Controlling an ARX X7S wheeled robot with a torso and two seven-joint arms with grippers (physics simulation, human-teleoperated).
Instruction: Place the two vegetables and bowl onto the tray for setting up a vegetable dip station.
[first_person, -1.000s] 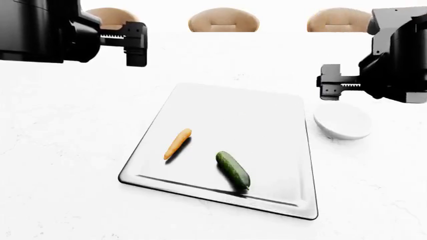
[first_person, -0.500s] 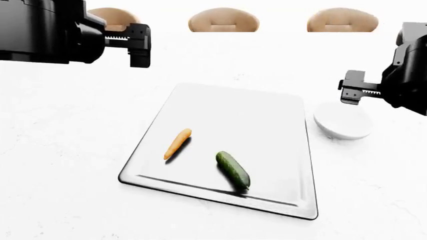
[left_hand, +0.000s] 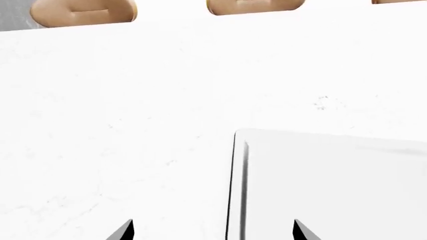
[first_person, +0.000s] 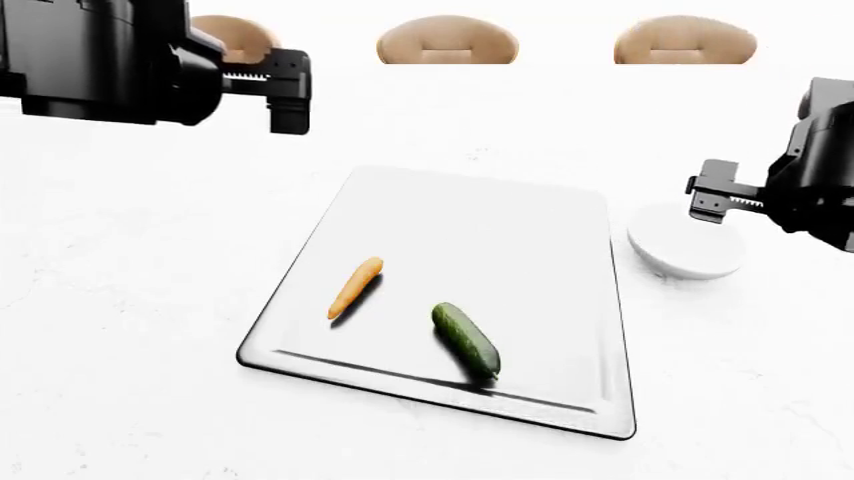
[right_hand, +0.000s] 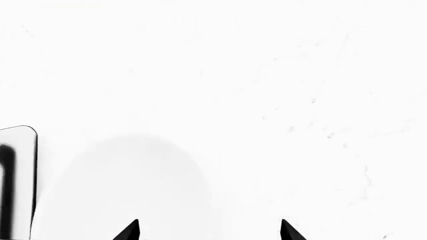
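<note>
Right gripper (first_person: 710, 190) being shifted rightward over bowl (first_person: 686, 245), fingers open; left fingers open too. Bowl risking being nudged.

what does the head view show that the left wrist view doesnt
Only the head view shows the slim orange carrot and bumpy dark green cucumber lying on the tray, the small white round bowl on the table beside it, and the right gripper above the bowl. Only the left wrist view shows the left gripper's open fingertips from behind. Both show the flat silvery metal tray, white table and tan chair backs.
</note>
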